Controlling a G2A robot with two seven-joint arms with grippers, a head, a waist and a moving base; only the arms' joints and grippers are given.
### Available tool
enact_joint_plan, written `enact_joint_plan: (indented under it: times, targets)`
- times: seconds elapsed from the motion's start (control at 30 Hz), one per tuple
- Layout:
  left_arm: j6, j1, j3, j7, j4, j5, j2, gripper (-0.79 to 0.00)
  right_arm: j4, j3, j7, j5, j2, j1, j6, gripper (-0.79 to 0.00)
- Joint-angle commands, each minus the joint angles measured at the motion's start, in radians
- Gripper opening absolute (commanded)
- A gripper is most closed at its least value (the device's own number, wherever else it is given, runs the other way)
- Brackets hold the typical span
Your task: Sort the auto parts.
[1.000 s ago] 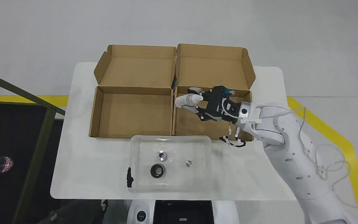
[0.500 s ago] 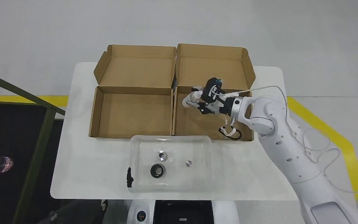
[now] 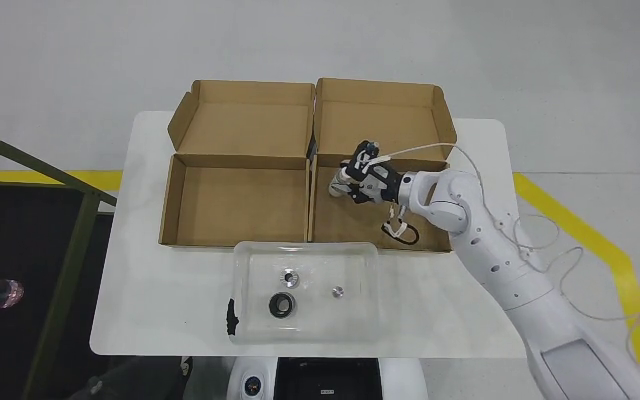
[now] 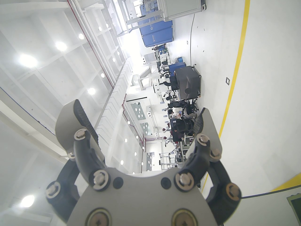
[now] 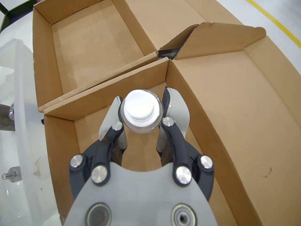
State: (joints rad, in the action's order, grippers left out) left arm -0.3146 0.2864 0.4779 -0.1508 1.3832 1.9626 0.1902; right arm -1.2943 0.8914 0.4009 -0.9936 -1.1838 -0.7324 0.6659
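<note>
The right gripper (image 5: 142,112) is clamped on a white round part (image 5: 141,108), holding it at the far-left corner of the right box (image 3: 345,225). I cannot tell whether the part touches the box floor. The left box (image 3: 235,205) sits just beside it, lid open. The near clear bin (image 3: 355,322) holds a black ring (image 3: 285,305), a metal nut (image 3: 291,277) and a small bolt (image 3: 338,292). The left gripper (image 4: 141,116) stands with its fingers spread, holding nothing.

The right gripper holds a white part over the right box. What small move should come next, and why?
Probably open the right gripper to let the part fall into the right cardboard box. It is shut on the white round part, which hangs over that box without resting on anything, so opening now would drop it in.
</note>
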Motion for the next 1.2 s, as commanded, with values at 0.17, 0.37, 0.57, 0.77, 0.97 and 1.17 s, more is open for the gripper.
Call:
enact_joint_plan:
  times: [0.17, 0.37, 0.57, 0.77, 0.97, 1.17]
  targets:
    - [0.000, 0.000, 0.000, 0.000, 0.000, 0.000, 0.000, 0.000, 0.039, -0.029, -0.007, -0.014, -0.015, 0.022, -0.007, -0.622]
    - [0.000, 0.000, 0.000, 0.000, 0.000, 0.000, 0.000, 0.000, 0.065, -0.042, -0.011, -0.015, -0.024, 0.039, -0.004, -0.345]
    - [0.000, 0.000, 0.000, 0.000, 0.000, 0.000, 0.000, 0.000, 0.054, -0.035, -0.010, -0.017, -0.026, 0.040, 0.005, -0.080]
    - [0.000, 0.000, 0.000, 0.000, 0.000, 0.000, 0.000, 0.000, -0.042, 0.019, -0.007, -0.038, -0.008, 0.012, 0.020, -0.049]
    - [0.000, 0.000, 0.000, 0.000, 0.000, 0.000, 0.000, 0.000, -0.200, 0.094, 0.026, -0.045, 0.020, -0.064, 0.043, 0.000]
    - [0.000, 0.000, 0.000, 0.000, 0.000, 0.000, 0.000, 0.000, -0.362, 0.165, 0.070, -0.045, 0.046, -0.161, 0.055, 0.000]
